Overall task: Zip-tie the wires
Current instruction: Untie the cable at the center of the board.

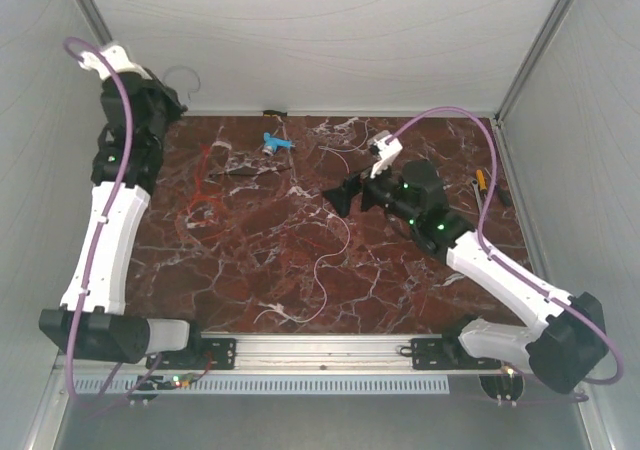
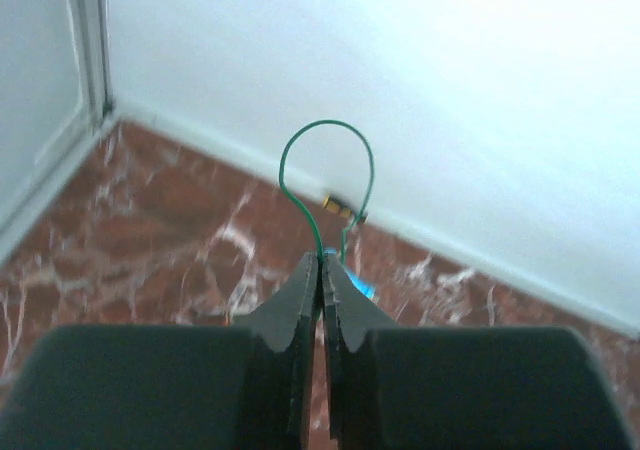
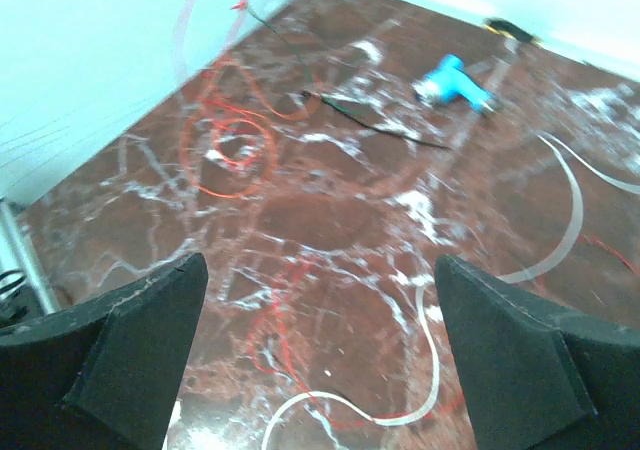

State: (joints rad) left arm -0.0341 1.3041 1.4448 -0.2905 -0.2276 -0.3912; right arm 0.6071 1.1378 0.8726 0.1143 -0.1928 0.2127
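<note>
The wires lie loose on the marble table: a red-orange tangle (image 1: 205,185) at mid left, also in the right wrist view (image 3: 235,150). A red strand (image 1: 310,240) and a white strand (image 1: 325,260) curl at the centre; the white strand (image 3: 425,370) shows below my right gripper. My left gripper (image 1: 178,102) is raised at the back left corner. It (image 2: 322,260) is shut on a thin green strand that forms a loop (image 2: 325,128) in front of the back wall. My right gripper (image 1: 345,195) is open and empty (image 3: 320,300), above the centre strands.
A small blue-and-white plastic piece (image 1: 275,142) lies near the back wall, also in the right wrist view (image 3: 455,82). A thin black strand (image 3: 370,125) lies beside it. A small yellow-black item (image 2: 340,207) sits at the wall base. A yellow-handled tool (image 1: 483,182) lies at the right edge.
</note>
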